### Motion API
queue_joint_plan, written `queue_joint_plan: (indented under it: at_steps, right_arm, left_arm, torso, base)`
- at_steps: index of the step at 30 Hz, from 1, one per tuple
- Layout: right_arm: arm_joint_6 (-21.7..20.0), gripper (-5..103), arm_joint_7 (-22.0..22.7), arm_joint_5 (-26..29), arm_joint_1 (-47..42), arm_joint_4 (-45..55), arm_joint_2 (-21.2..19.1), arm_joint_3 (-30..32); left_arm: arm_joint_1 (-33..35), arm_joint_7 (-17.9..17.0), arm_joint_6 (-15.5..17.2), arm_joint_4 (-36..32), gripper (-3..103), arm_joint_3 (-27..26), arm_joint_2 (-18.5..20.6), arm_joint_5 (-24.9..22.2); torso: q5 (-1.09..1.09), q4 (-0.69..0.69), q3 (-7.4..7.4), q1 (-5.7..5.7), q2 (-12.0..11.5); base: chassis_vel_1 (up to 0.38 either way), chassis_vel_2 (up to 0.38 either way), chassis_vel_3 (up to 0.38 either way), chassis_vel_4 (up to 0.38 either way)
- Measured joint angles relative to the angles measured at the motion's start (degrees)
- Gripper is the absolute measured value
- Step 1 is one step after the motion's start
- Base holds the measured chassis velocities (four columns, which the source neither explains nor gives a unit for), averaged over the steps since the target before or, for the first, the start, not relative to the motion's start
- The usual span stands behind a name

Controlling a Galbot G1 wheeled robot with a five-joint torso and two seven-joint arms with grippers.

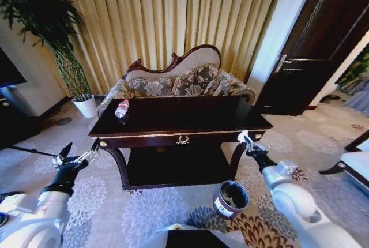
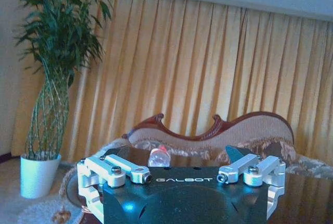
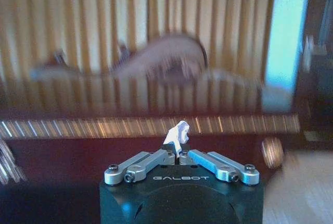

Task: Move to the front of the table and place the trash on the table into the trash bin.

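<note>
The dark table (image 1: pixel 190 122) with gold trim stands right in front of me. A clear bottle with a red cap (image 1: pixel 121 108) lies near its left end, and from the left wrist the bottle (image 2: pixel 159 156) sits just beyond the fingers. My left gripper (image 1: pixel 75 157) hangs open off the table's front left corner, higher than the tabletop, its jaws wide apart in the left wrist view (image 2: pixel 182 169). My right gripper (image 1: pixel 245 139) is at the table's front right corner, shut on a crumpled white paper scrap (image 3: pixel 177 133). The round dark trash bin (image 1: pixel 230 198) stands on the carpet below and a little left of that gripper.
A floral sofa (image 1: pixel 179 83) sits behind the table against gold curtains. A potted plant in a white pot (image 1: pixel 86 105) stands at the back left. A dark door (image 1: pixel 323 46) is at the right, and a chair (image 1: pixel 354 164) at the far right edge.
</note>
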Motion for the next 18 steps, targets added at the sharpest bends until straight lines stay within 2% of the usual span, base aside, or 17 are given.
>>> queue_joint_plan:
  at_steps: [3,9,11,13,18]
  right_arm:
    - [0.18,0,-1.97,-2.92,-1.99,-8.42,1.26,-1.45]
    - [-0.49,0,-2.26,-6.5,0.22,-19.07,3.77,-4.44]
    - [-1.29,0,-2.27,-8.17,2.36,-23.5,4.71,-6.56]
    - [-1.91,0,-2.25,-11.65,6.95,-32.63,6.36,-9.49]
    - [-2.92,0,-1.92,-11.03,13.14,-40.95,8.57,-12.76]
  left_arm:
    - [-0.25,0.15,-0.01,0.0,100,0.64,-0.37,0.3]
    - [-0.38,0.86,-0.08,0.0,100,1.42,-1.02,1.48]
    - [-0.35,0.9,-0.16,0.0,100,1.55,-1.39,1.61]
    - [-0.19,0.92,-0.31,0.0,100,1.27,-1.62,1.55]
    - [0.0,1.02,-0.64,0.0,100,-0.17,-1.64,0.83]
  torso:
    - [0.01,0.0,0.03,0.09,-0.04]
    - [0.0,-0.02,0.01,0.06,-0.03]
    - [-0.01,-0.01,-0.01,0.01,0.01]
    - [0.02,0.0,-0.02,-0.01,0.02]
    - [0.01,0.02,0.0,0.02,0.0]
  base:
    - [-0.042,0.035,0.04,-0.05]
    - [-0.016,0.021,0.023,-0.013]
    - [0.0,0.0,0.0,0.0]
    - [0.0,0.0,0.0,0.0]
    - [0.0,0.0,0.0,0.0]
